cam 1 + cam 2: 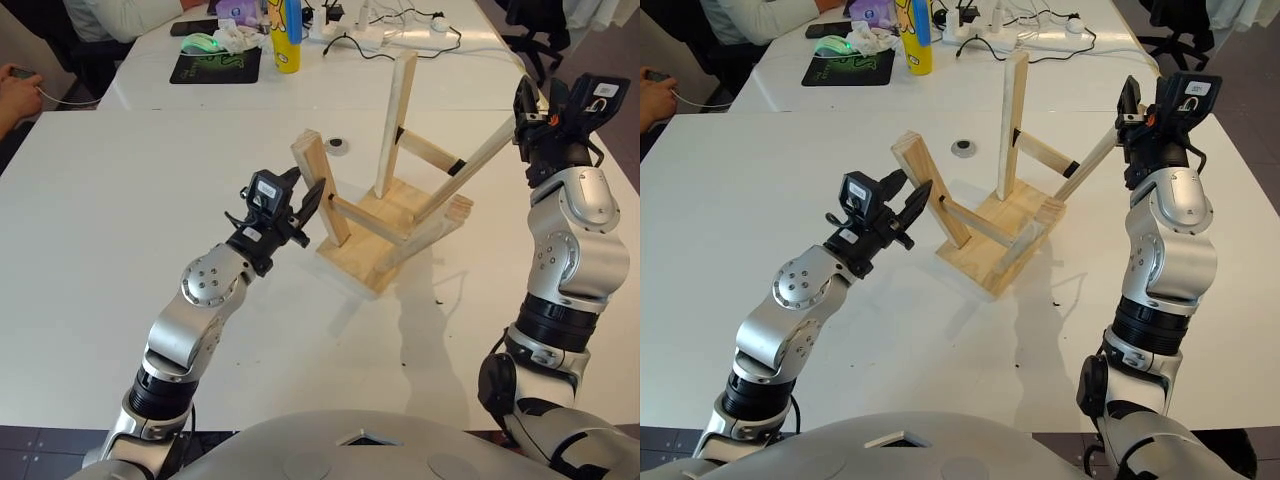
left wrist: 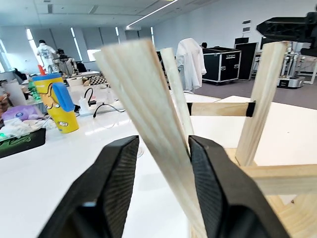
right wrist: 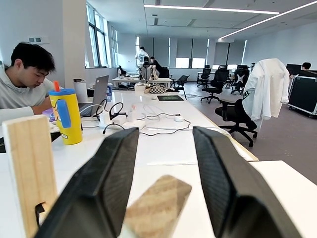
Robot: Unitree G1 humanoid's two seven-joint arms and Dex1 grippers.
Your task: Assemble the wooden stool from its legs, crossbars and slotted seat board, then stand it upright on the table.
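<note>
The wooden stool (image 1: 395, 235) lies upside down in the middle of the white table (image 1: 120, 200). Its slotted seat board (image 1: 360, 265) is underneath, and its legs and crossbars (image 1: 425, 150) point up. My left gripper (image 1: 312, 195) is at the nearest left leg (image 1: 322, 185). In the left wrist view that leg (image 2: 148, 99) runs between the two black fingers (image 2: 114, 183), which are partly open and opening. My right gripper (image 1: 522, 118) is up at the right, shut on the top end of the slanting right leg (image 1: 470, 165). That leg's end (image 3: 156, 206) sits between the right gripper's fingers (image 3: 106, 183).
At the table's far edge stand a yellow bottle (image 1: 287, 35), a black mat with a green mouse (image 1: 213, 60) and a power strip with cables (image 1: 390, 30). A small round cap (image 1: 337, 146) lies behind the stool. A person's hand (image 1: 15, 85) rests at far left. The near and left parts of the table are bare.
</note>
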